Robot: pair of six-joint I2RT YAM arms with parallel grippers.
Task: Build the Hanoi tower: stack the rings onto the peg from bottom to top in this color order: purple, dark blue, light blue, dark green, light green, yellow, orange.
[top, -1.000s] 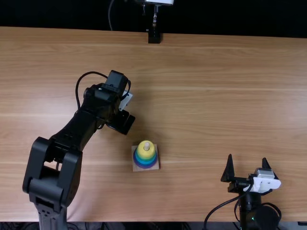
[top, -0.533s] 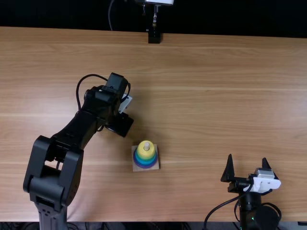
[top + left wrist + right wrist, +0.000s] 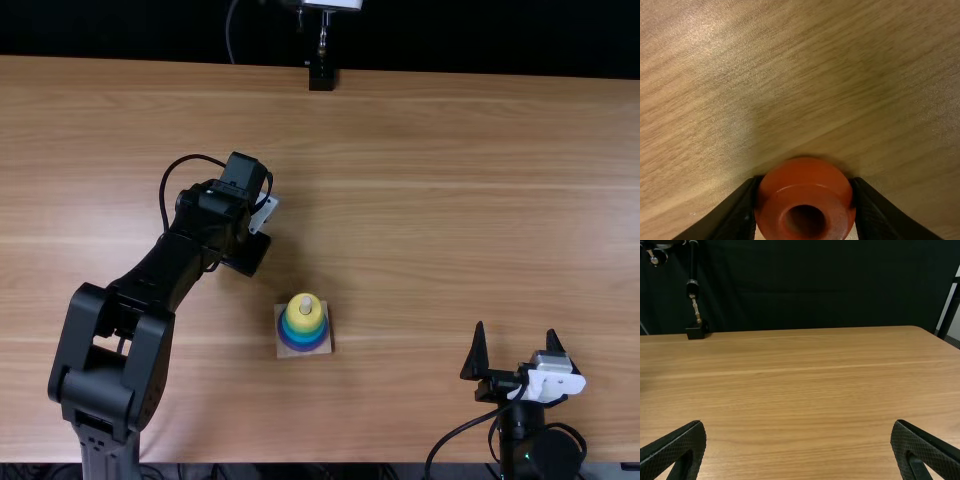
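My left tool [image 3: 806,185] is clamped on the small, glossy orange ring [image 3: 805,172], one finger against each side. I can't tell whether the ring is touching the worktop [image 3: 450,200] or just above it. I judge this to be the last pick, since the matte yellow ring [image 3: 296,319] tops the stack on the pale peg [image 3: 306,305]. I'd keep the squeeze firm but modest, because that rounded rim could slip or roll if the grip sits off centre. I'd lift straight up, go higher than the peg's tip before crossing, and line the hole up with it, keeping the ring level. Then I'd lower gently and let go only once it rests on yellow; coming in sideways could knock the stack askew.

From the left wrist I can see the hole and both contacts, which the arm hides from me overhead. The top view gives me what that close-up lacks: the square wooden base [image 3: 283,351], with the purple ring [image 3: 303,349] lowest, near the left arm. There my right tool [image 3: 515,330] stands well away, fingers spread and empty.
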